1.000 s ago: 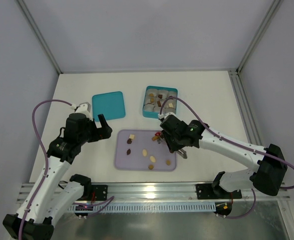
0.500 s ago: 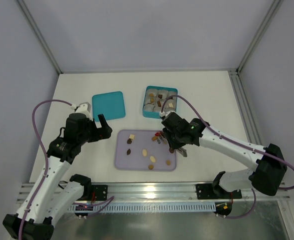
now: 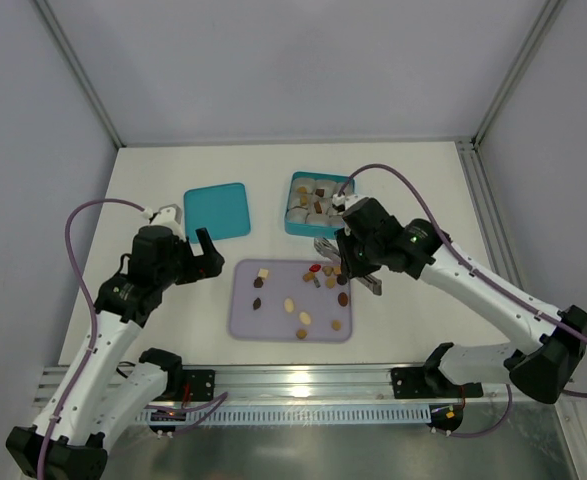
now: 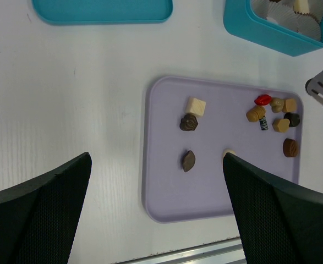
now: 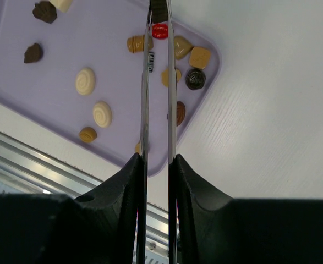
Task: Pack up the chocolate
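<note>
We see the right gripper (image 5: 159, 14), jaws narrow, pinching one dark chocolate (image 5: 159, 7) near the lilac tray's (image 3: 243, 322) far edge. Other chocolates (image 4: 196, 106) lie loose on that tray. The left gripper (image 4: 157, 165) gapes wide.

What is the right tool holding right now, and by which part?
It looks like one dark chocolate, pinched by its sides at the very tip of the right tool. The left tool is open and empty.
</note>
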Tool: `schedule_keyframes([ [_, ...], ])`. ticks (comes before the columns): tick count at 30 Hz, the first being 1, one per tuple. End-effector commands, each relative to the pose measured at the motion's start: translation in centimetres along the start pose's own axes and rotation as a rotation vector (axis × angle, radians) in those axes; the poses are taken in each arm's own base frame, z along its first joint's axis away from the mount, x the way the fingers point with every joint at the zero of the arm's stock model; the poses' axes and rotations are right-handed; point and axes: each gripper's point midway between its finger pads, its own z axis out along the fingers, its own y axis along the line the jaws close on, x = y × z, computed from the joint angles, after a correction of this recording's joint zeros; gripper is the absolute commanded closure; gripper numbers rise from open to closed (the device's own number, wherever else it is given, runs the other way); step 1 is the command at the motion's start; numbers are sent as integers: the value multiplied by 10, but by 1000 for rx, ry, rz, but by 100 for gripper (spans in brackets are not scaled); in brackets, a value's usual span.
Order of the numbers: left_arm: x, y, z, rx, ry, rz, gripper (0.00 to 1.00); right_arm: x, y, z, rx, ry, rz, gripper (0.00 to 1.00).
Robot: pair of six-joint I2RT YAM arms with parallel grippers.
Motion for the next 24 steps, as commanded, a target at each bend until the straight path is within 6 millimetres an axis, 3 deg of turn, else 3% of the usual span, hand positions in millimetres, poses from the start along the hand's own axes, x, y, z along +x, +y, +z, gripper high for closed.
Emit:
schedule_keyframes([
  [1, -4, -2, 1, -1, -10, -4, 0, -43, -3, -15, -36, -92, 19, 73],
  [7, -4, 0, 5, -12, 2, -5, 0, -104, -13, -10, -43, -164, 43, 73],
  [11, -3, 0, 7, -16, 10, -5, 0, -128, -13, 15, -42, -132, 31, 73],
  [14, -3, 0, 7, -18, 13, -2, 0, -137, -12, 25, -38, -121, 18, 73],
  [18, -4, 1, 6, -20, 0, -2, 0, -134, -6, 49, -61, -66, 6, 73],
  [24, -5, 2, 7, -26, -1, -2, 0, -130, -8, 68, -52, -31, -3, 72],
])
